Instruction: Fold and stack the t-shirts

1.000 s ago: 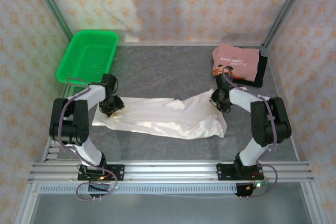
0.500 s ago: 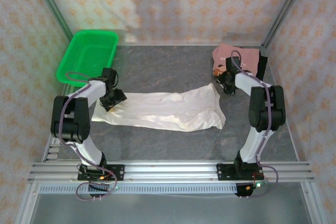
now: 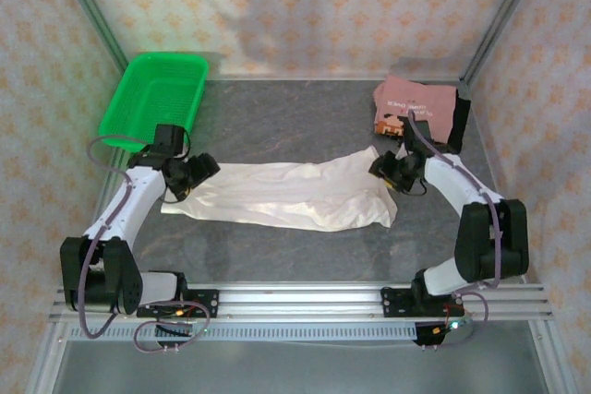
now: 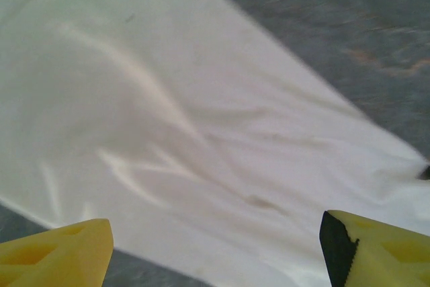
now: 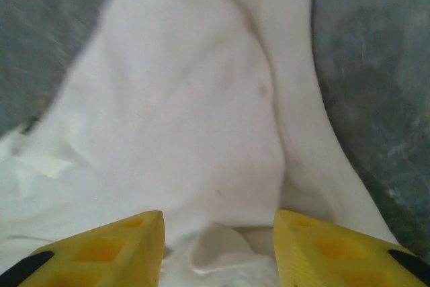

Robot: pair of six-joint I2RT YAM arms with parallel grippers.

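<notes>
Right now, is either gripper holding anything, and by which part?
Nothing looks held. The left gripper hangs open over the left end of the cream-white t-shirt; the right gripper stands open at its right end.

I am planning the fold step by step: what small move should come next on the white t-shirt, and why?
Probably lower the right fingers and close them on the right end of the cream-white t-shirt: it lies as a long strip, and these and the left fingers stand open, holding nothing.
</notes>
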